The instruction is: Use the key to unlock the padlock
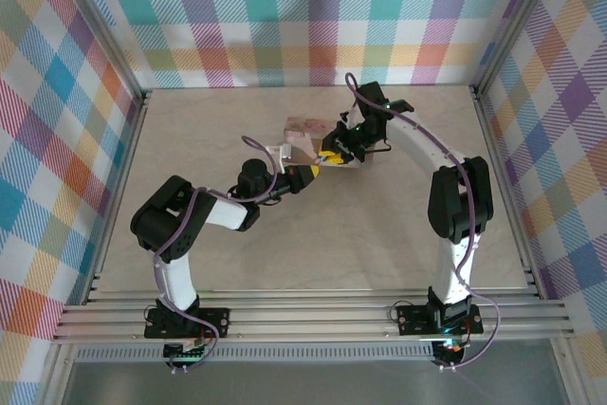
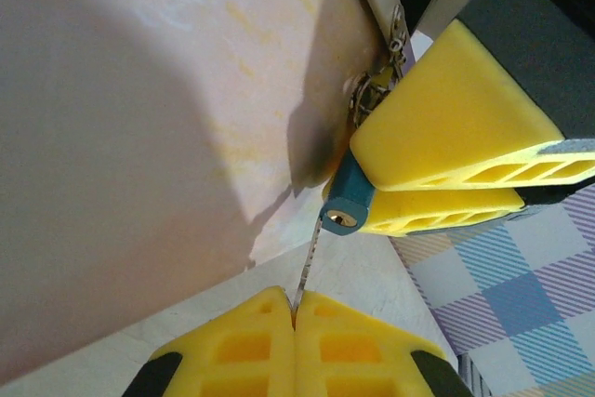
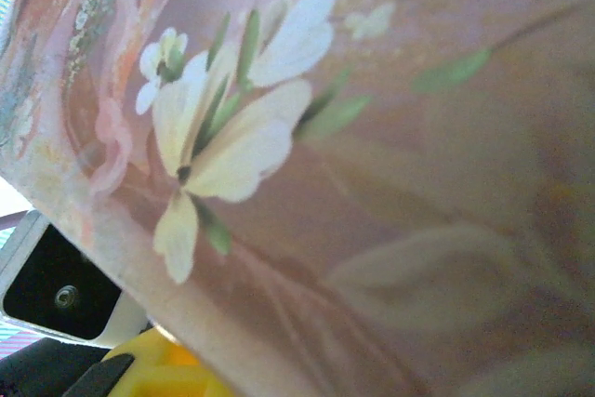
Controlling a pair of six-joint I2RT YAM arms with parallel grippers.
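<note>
Left wrist view: left hand [image 2: 294,309] pinches key [image 2: 308,262], right hand [image 2: 381,188] clamps half-hidden padlock [image 2: 342,204].

We saw a teal-blue padlock [image 2: 346,200] with a brass-coloured keyhole face, and a thin silvery key [image 2: 309,265]. The left claw [image 2: 294,318] was bright yellow with black behind its tips. The right claw [image 2: 374,183] was the same yellow, backed with dark grey. The tin [image 3: 390,192] was dusty pink, painted with cream-white flowers and green leaves. The bench [image 1: 285,253] was pale beige with faint marbling. The walls [image 1: 285,7] bore a pastel plaid of teal, pink, yellow, orange and purple.
</note>
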